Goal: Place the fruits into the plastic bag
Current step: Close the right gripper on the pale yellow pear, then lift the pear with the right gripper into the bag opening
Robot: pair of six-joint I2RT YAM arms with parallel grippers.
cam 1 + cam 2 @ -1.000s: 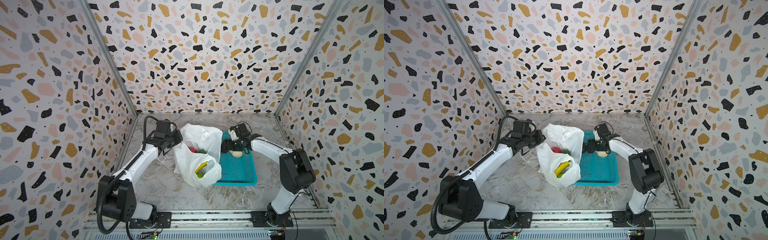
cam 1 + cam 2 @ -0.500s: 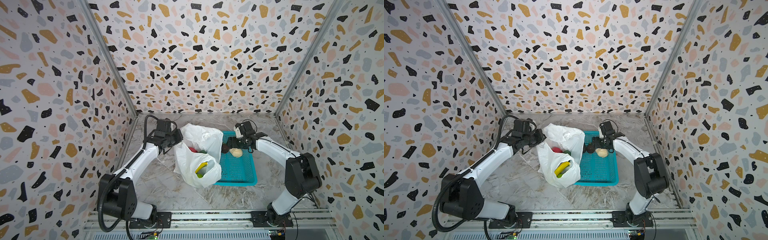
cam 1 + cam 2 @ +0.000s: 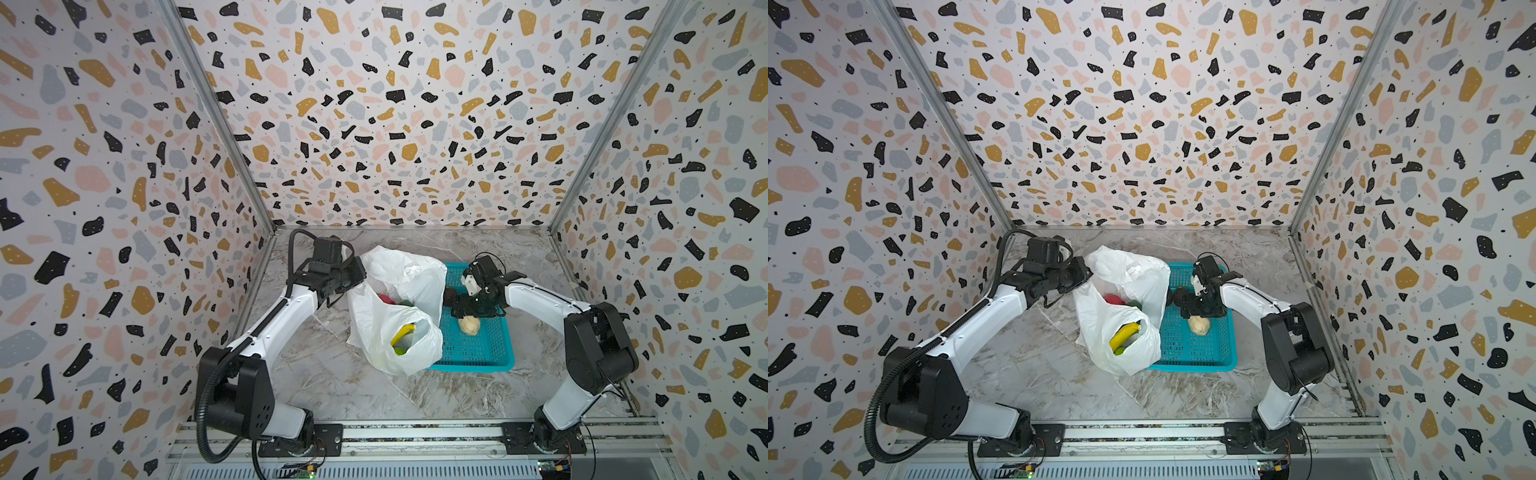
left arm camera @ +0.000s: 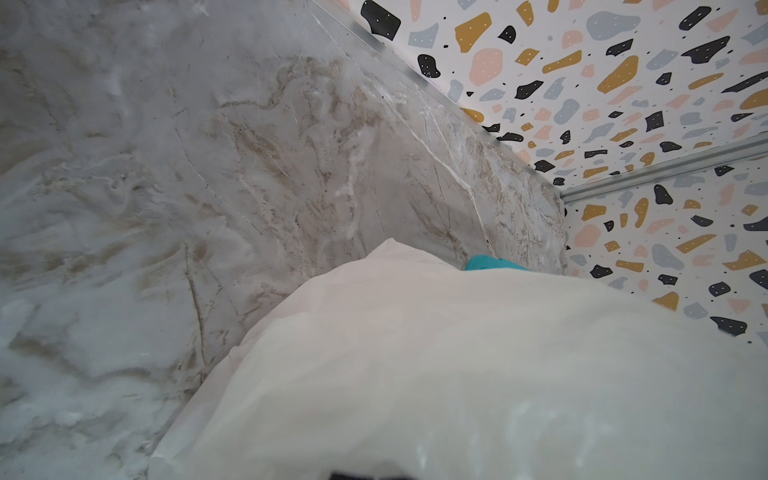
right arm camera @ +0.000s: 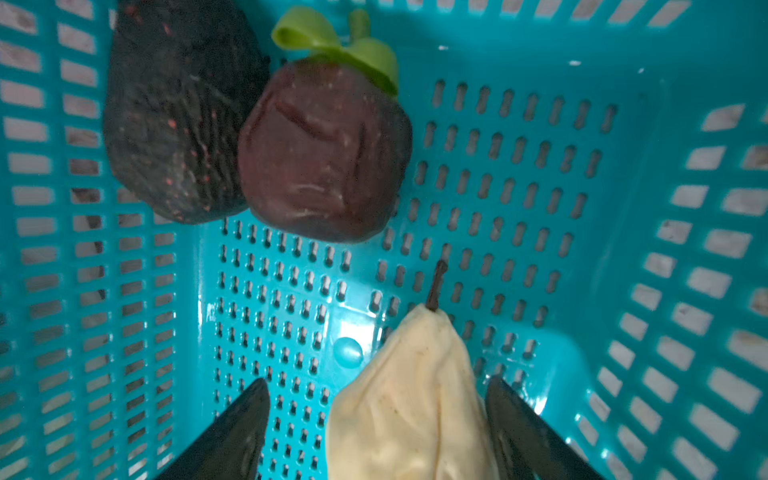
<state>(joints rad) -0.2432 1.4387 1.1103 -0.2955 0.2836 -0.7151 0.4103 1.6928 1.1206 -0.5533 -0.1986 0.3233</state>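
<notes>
The white plastic bag (image 3: 399,286) stands open left of the basket, and my left gripper (image 3: 358,275) is shut on its upper left edge. A yellow banana (image 3: 403,334), a red fruit (image 3: 385,298) and a green one (image 3: 405,303) lie inside it. In the left wrist view the plastic bag (image 4: 457,365) fills the near field and hides the fingers. My right gripper (image 5: 377,382) is open low in the teal basket (image 5: 540,208), its fingers on either side of the cream pear (image 5: 411,399). A maroon mangosteen (image 5: 324,153) and a dark fruit (image 5: 178,116) lie beyond it.
The teal basket (image 3: 478,353) sits on the marble floor, touching the bag's right side. In a top view the pear (image 3: 1199,325) lies mid-basket and the maroon ball (image 3: 1179,296) by the bag. Patterned walls close in on three sides.
My right gripper has shifted a little way in the basket, to around the cream pear. The left arm and the bag have stayed put.
</notes>
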